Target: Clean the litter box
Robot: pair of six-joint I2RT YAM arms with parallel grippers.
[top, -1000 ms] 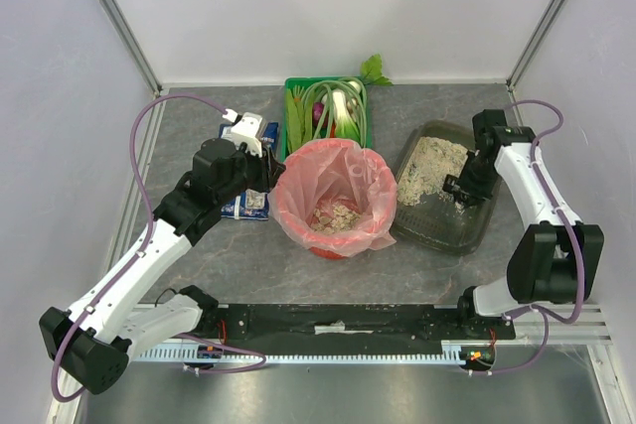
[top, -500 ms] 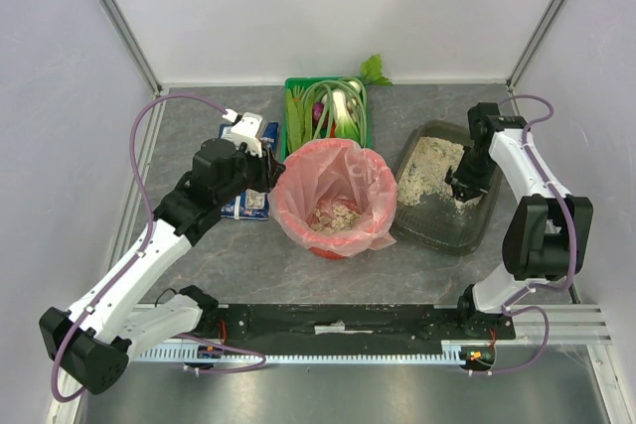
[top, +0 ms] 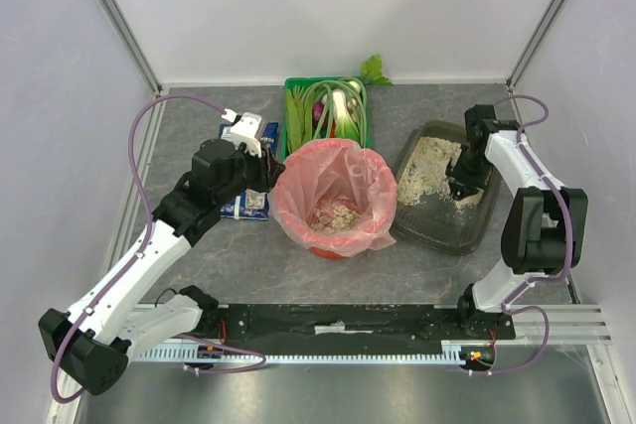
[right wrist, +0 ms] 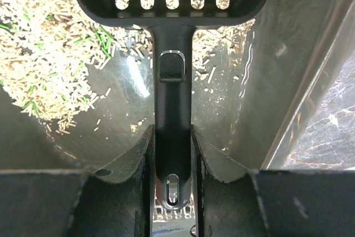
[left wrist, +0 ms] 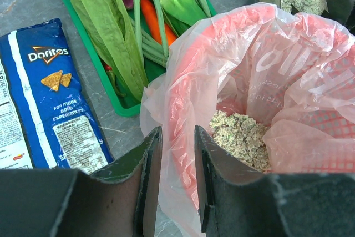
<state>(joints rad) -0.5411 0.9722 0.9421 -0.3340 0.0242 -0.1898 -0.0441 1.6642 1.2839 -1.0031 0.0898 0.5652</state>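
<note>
The litter box (top: 438,222) is a dark translucent tray at the right with beige litter (top: 427,170) heaped in its far half. My right gripper (top: 463,186) is down inside it, shut on the handle of a black slotted scoop (right wrist: 172,98). The scoop's head lies against the litter (right wrist: 44,54) near the tray's wall (right wrist: 288,81). The red bin with a pink bag (top: 298,213) stands left of the tray and holds clumped litter (left wrist: 241,137). My left gripper (left wrist: 177,132) is part open above the bin's bagged left rim (left wrist: 176,98).
A green crate of vegetables (top: 328,111) stands behind the bin. A blue Doritos bag (left wrist: 52,109) lies left of the bin, under my left arm (top: 199,201). The cell's walls enclose the grey table (top: 238,255) on three sides.
My right wrist has shifted a little toward the far end of the tray, with the scoop still held. The left arm, the bin and the tray have not moved.
</note>
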